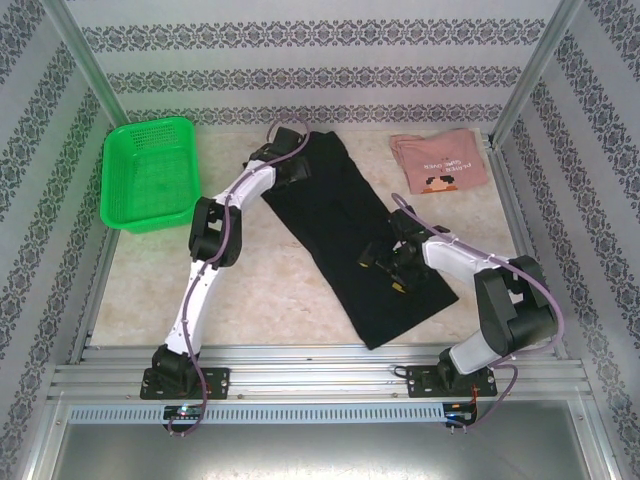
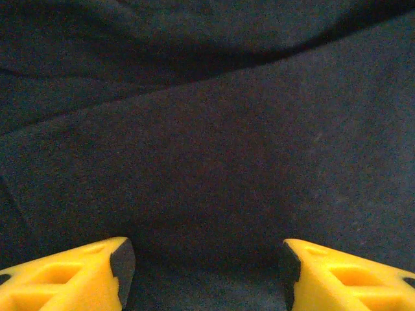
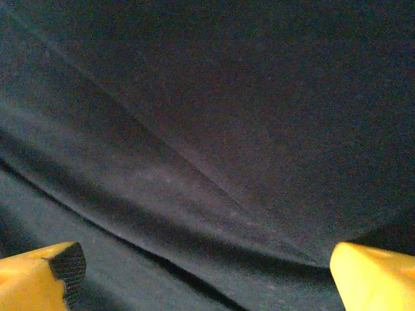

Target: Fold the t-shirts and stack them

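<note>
**Inspector:** Position of the large plain black cloth t-shirt (image 1: 345, 240)?

**Assistant:** It lies on the pale table (image 1: 270, 300) as one long strip. The strip runs slantwise from the middle of the far edge toward the near right corner. Both wrist views show soft creases in the cloth.

**Inspector:** And the dusty-pink cloth t-shirt with white text and a dark graphic (image 1: 440, 165)?

**Assistant:** Folded, in the far right corner, graphic upward, apart from the black one.

**Inspector:** Left gripper (image 1: 297, 166)?

**Assistant:** It is over the far end of the black strip. Its yellow fingers (image 2: 65, 278) stand apart, with black cloth spread flat below them. The jaws are parted and clamp nothing. Whether the tips touch the cloth, I cannot tell.

**Inspector:** Right gripper (image 1: 385, 265)?

**Assistant:** It is over the near half of the strip, close to its right edge. Its fingers (image 3: 369, 275) are spread wide, with a long crease of black cloth running across beneath them. It grips nothing.

**Inspector:** Other items?

**Assistant:** One green plastic mesh basket (image 1: 148, 172) in the far left corner, well apart from both shirts.
</note>
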